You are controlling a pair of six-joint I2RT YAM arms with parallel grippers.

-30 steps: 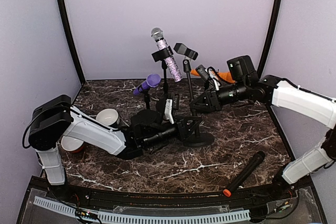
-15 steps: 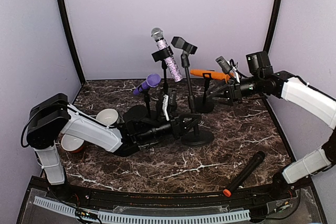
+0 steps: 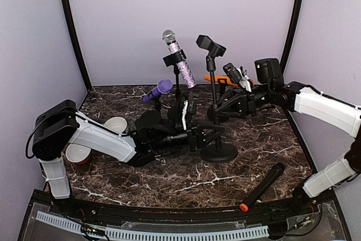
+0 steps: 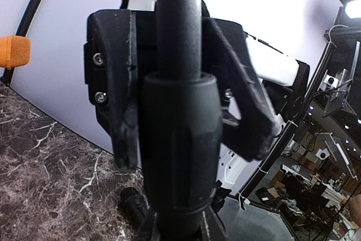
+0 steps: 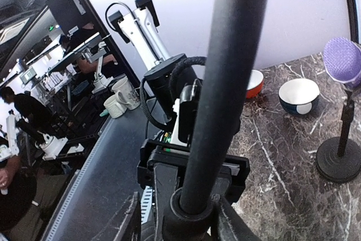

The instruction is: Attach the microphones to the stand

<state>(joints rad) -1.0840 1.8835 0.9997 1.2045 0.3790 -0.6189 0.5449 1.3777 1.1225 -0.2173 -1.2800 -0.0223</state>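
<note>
A: Which step is this?

B: Looks like placing the empty stand [image 3: 213, 91]. The left fingers [image 3: 198, 134] are clenched low on its pole; the right fingers [image 3: 223, 107] straddle it higher, and I cannot tell if they grip.

A: Next?

B: Probably settle it upright, then fetch the black microphone [image 3: 263, 186] lying near the table [image 3: 169, 179] front edge. There is room in front, while other stands [image 3: 176, 86] crowd behind.

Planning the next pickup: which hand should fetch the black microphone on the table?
Probably right. The black microphone lies near the right arm's base; the left hand is clamped on the stand pole.
</note>
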